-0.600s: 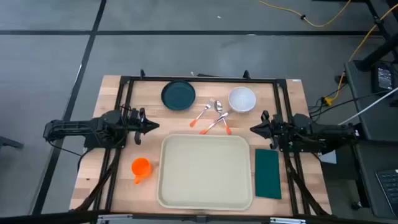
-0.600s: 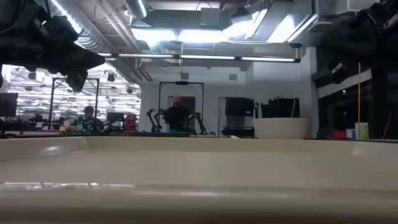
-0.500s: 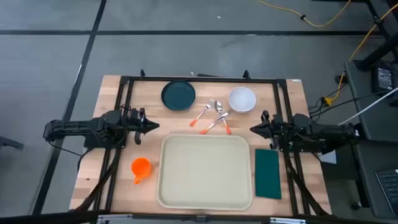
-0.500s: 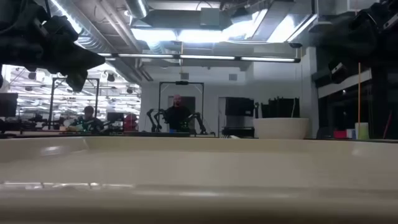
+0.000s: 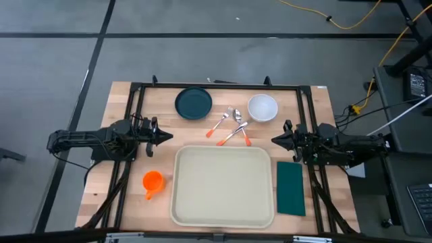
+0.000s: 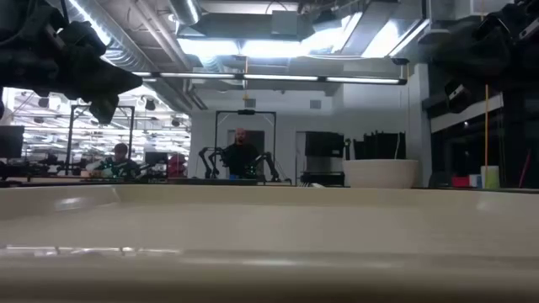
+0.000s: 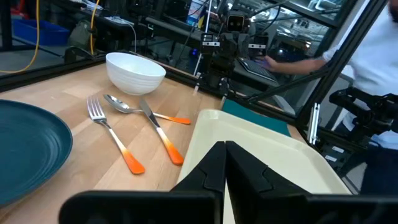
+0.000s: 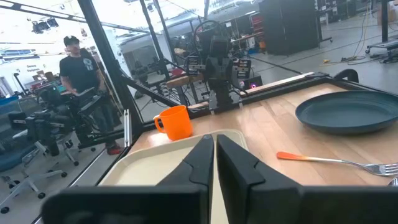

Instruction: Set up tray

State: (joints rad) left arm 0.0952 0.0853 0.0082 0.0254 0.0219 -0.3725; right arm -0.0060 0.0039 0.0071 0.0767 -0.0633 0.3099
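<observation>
Nothing loaded yet. Tray (image 5: pixel 224 185) sits empty at the near middle of the counter (image 5: pixel 121 94), long side across, rim clear all round.

Left pincer (image 5: pixel 167 137) clenched on nothing, hovering just off the tray's far-left corner, tip pointing right. Right pincer (image 5: pixel 275 140) mirrors it at the far-right corner, fingers pressed together, nothing between them. Both look parked either side, leaving the tray open from above.

Dishes staged in a row along the far side: dark plate (image 5: pixel 194 103) on the left, white bowl (image 5: pixel 262 108) on the right, fork (image 5: pixel 223 121), spoon (image 5: pixel 236 121) and knife (image 5: pixel 233 135) bunched between them, orange handles toward the tray. Orange cup (image 5: pixel 153 181) just left of the tray, green napkin (image 5: pixel 290 188) just right of it, neither touching. My read: each piece sits within a short reach of one arm, so the split of work is probably cup and plate left, bowl and napkin right.

Person (image 8: pixel 81 68) stands beyond the left side, well clear.
</observation>
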